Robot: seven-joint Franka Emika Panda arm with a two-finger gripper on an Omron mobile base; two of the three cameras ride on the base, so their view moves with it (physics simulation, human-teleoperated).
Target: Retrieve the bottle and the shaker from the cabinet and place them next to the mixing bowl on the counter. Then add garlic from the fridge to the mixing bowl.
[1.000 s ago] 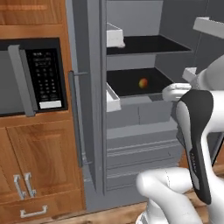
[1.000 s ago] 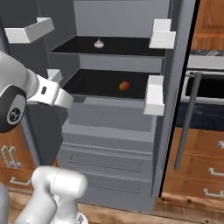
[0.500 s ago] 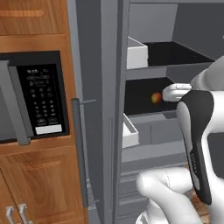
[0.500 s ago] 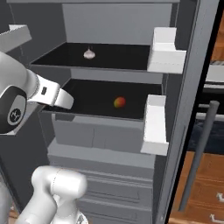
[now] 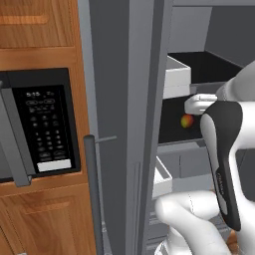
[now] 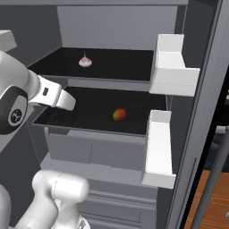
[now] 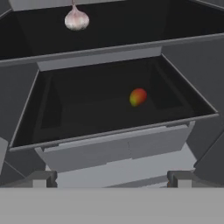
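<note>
1. The light is flat and even, typical of a rendering, with no single lamp to be made out.
2. The grey open fridge interior (image 6: 112, 27) is dim; its black glossy shelves (image 7: 100, 109) read almost featureless.
3. The pale garlic bulb (image 7: 76, 19) and the small red-yellow fruit (image 7: 138, 97) stand out brightly, casting barely any shadow.
4. All views are soft and low in detail; the small white print on the black microwave panel (image 5: 47, 124) is unreadable.

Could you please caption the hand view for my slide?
Open gripper faces the fridge: garlic on the upper shelf, a mango below.
</note>
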